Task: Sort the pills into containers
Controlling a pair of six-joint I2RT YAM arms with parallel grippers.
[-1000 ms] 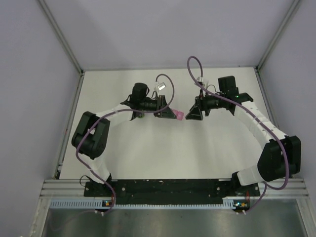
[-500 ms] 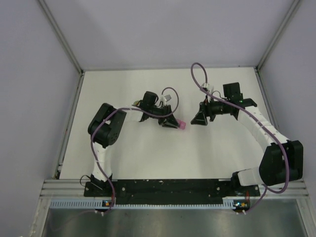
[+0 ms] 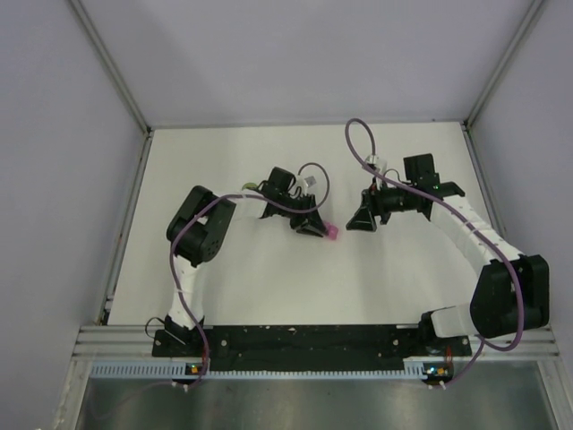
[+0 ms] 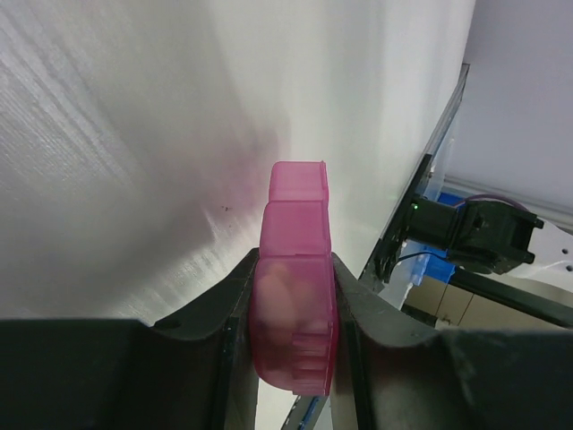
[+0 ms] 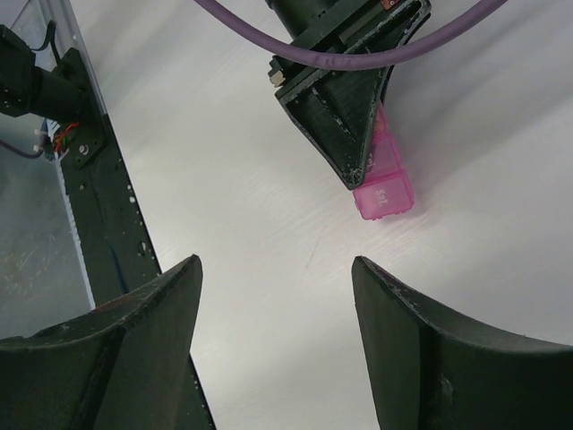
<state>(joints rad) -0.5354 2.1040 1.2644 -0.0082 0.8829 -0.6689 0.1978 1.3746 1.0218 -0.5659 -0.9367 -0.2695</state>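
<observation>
We see the left hand (image 3: 315, 226) clamping the pink pill box (image 4: 295, 235); the right hand (image 5: 275, 269) faces it over the desk (image 3: 269, 287), open and empty.

Bright, even light with soft shadows. In the left wrist view the table (image 4: 358, 72) is greyish white, the near fingers (image 4: 206, 313) are blurred, and the pill box (image 4: 295, 260) casts a pink tint.

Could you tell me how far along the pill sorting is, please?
Done: the pink pill box is clamped in the left gripper. In hand: the right gripper stands open and empty, facing it. Left: something pale shows inside one compartment, but no loose pills are visible, so how much remains is unclear.
</observation>
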